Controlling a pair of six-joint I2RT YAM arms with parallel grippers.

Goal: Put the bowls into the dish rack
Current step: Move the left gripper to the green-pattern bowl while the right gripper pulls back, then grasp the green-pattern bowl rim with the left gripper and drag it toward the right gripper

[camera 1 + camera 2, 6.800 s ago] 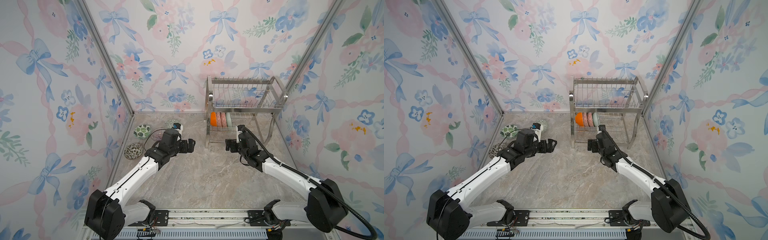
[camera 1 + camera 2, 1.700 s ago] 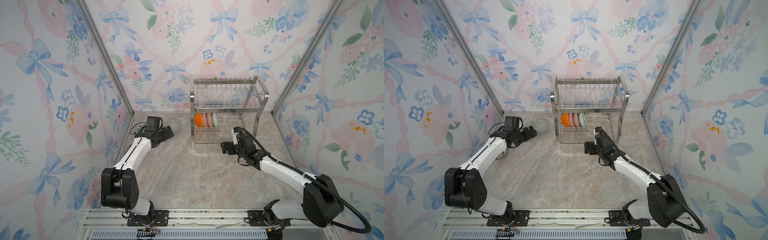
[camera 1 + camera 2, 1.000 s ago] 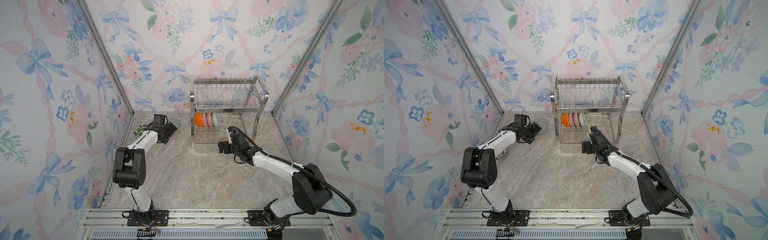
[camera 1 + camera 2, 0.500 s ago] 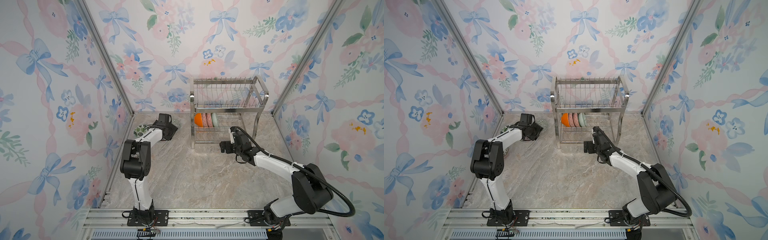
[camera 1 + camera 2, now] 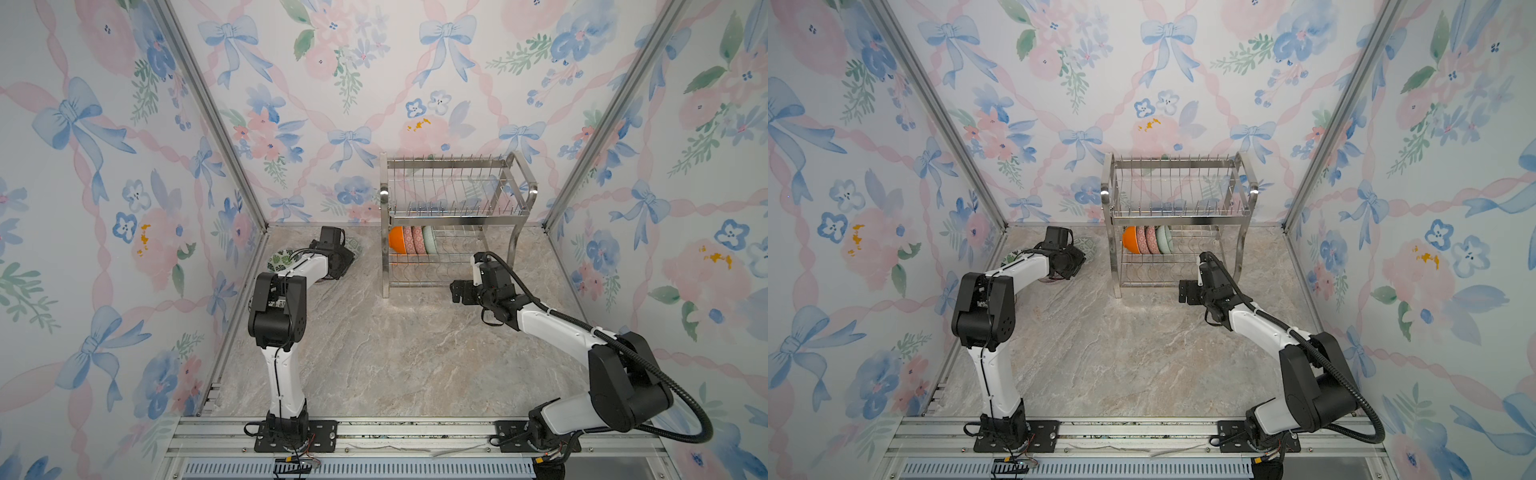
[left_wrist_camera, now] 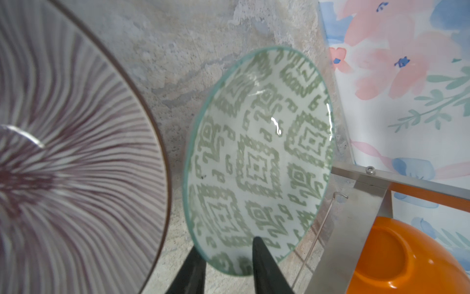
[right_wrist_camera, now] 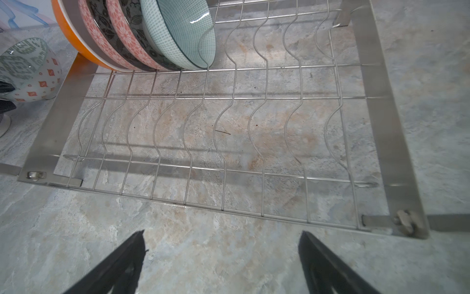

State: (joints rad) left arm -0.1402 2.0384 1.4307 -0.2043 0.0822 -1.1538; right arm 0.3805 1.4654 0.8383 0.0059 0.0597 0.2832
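L tool [image 6: 227,244] straddles rim of tilted green geometric-print ceramic bowl [image 6: 256,163] just beside two-tier steel wire dish rack [image 5: 457,215], clamped or not can't tell; R tool [image 7: 221,232] wide apart, empty; approx halfway: 4 bowls [image 7: 178,33] stand in lower tier, purple-striped bowl [image 6: 76,165] & green-leaf bowl [image 5: 279,261] not yet racked.

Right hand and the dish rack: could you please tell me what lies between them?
Only bare marble tabletop, as the right wrist view shows; the open right hand faces the dish rack with nothing in the gap.
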